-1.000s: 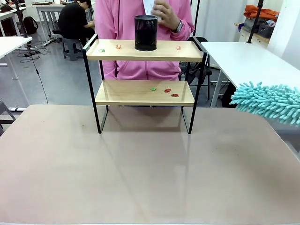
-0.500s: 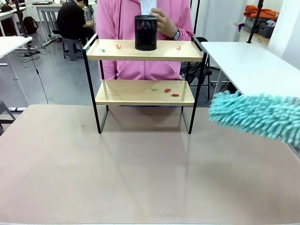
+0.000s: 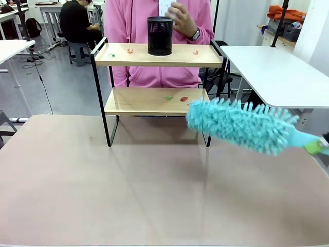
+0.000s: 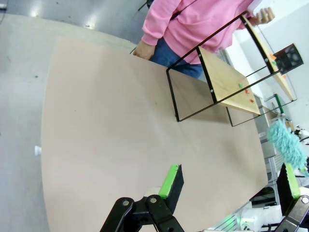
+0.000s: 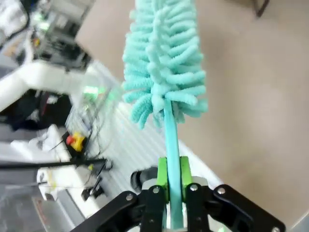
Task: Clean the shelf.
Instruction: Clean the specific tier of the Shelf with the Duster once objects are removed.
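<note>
Teal duster point(image 3: 239, 125) near wooden shelf point(image 3: 139, 102)

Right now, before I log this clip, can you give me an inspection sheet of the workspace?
Surface: tan table, shelf standing at its far side.
Job's things: shelf upright, two wooden boards; duster, teal, its head in front of the lower board's right end, contact unclear.
Clutter: coloured scraps on both boards; black mesh cup on the top board.
Tools: left tool open, empty, above the table; right tool shut on the duster's handle.
Cables: cable trailing on the floor, far left.
Surroundings: person in pink behind the shelf, hand raised by the cup; white table to the right.
</note>
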Tool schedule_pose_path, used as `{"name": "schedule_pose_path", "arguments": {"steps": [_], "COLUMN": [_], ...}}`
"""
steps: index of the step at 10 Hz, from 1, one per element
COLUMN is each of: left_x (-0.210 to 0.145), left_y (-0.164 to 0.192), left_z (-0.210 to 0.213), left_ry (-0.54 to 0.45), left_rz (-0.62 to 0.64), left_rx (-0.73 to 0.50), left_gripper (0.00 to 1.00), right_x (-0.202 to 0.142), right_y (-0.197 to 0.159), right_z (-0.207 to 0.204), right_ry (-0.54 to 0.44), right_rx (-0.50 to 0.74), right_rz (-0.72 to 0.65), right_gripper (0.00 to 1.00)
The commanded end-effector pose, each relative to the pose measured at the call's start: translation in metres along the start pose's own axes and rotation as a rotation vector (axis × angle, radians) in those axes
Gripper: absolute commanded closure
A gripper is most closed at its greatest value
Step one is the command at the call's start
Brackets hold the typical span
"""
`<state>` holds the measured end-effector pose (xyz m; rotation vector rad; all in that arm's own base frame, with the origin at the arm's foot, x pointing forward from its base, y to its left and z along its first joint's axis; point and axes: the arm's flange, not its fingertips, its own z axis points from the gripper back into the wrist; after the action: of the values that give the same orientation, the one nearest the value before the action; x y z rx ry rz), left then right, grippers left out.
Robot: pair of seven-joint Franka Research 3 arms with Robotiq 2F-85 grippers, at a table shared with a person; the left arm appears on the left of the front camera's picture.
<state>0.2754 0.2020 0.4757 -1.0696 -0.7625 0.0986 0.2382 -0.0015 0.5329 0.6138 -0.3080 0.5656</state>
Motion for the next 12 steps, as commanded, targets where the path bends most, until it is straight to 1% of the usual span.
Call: {"name": "schedule_pose_path", "arguments": {"steps": [1,2,3,4,5,6,7,8,9,11,12], "left_x": [0.001,0.001,0.001,0.001,0.001,0.001,0.001,0.001,0.001,0.001,0.001], "left_y": [-0.001,-0.001,-0.001,-0.001,-0.001,-0.001,-0.001,-0.001,-0.001,-0.001,-0.001], "left_z": [-0.001,-0.001,-0.001,-0.001,-0.001,-0.001,-0.001,-0.001,-0.001,-0.001,-0.001], "left_ry": [-0.013,-0.013,-0.013,-0.013,-0.013,-0.013,-0.013,-0.013,-0.013,-0.013,-0.013], "left_rz": [-0.022,-0.022,-0.022,-0.022,-0.022,-0.022,-0.022,-0.022,-0.022,-0.022,-0.022], "left_rx": [-0.016,-0.016,-0.016,-0.016,-0.016,-0.016,-0.016,-0.016,-0.016,-0.016,-0.016], "left_gripper": [0.00,0.00,0.00,0.00,0.00,0.00,0.00,0.00,0.00,0.00,0.00], "right_x": [0.004,0.000,0.000,0.017,0.014,0.024,0.040,0.050,0.057,0.066,0.072], "right_y": [0.006,0.000,0.000,0.004,0.001,0.006,0.002,0.005,0.009,0.016,0.019], "right_z": [-0.024,0.000,0.000,-0.003,-0.002,-0.015,-0.032,-0.045,-0.055,-0.067,-0.074], "right_ry": [-0.126,0.000,0.000,-0.057,-0.071,-0.083,-0.095,-0.104,-0.124,-0.220,-0.243], "right_rx": [-0.088,0.000,0.000,-0.054,-0.175,-0.179,-0.202,-0.177,-0.184,-0.283,-0.316], "right_rz": [-0.038,0.000,0.000,-0.014,-0.086,-0.061,-0.069,-0.047,-0.029,0.003,0.017], "right_gripper": [0.87,0.87,0.87,0.87,0.87,0.87,0.87,0.87,0.87,0.87,0.87]}}
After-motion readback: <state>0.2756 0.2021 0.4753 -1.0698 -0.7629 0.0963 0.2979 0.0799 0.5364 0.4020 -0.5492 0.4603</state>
